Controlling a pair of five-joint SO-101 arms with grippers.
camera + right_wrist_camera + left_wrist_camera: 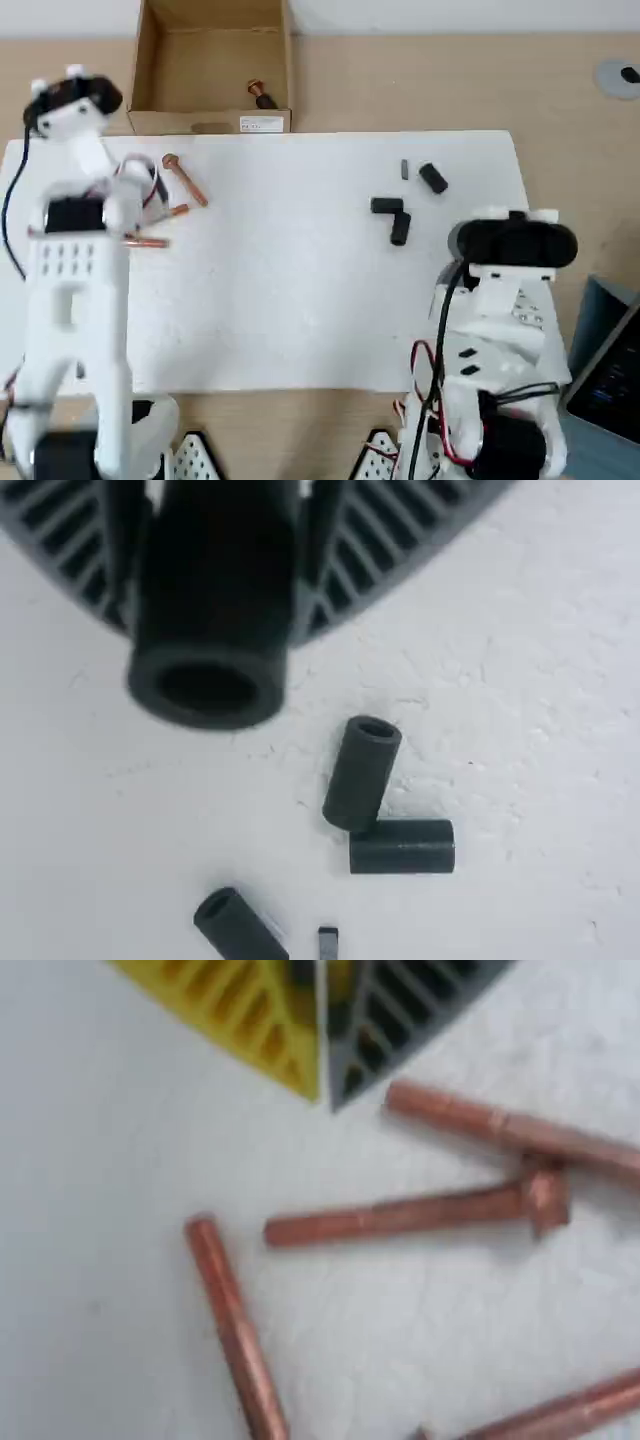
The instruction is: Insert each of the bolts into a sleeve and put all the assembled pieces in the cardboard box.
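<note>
- Sleeve (210, 630), black, is clamped in the right jaws with its open end facing out.
- Three loose sleeves (362, 772) lie near those jaws on the white sheet (540, 680), two of them touching.
- Copper bolts (400, 1215) lie loose just beneath the left jaws, which are closed on nothing.
- Cardboard box (140, 60), well apart from both jaws, holds one assembled piece (260, 93).

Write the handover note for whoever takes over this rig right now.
Left gripper: shut, empty, over the loose bolts on the white mat.
Right gripper: shut on a black sleeve, above three loose sleeves.
Done: one assembled piece lies in the cardboard box.
To do: the left wrist view shows four bolts without sleeves. Each needs a sleeve, then goes in the box.
</note>
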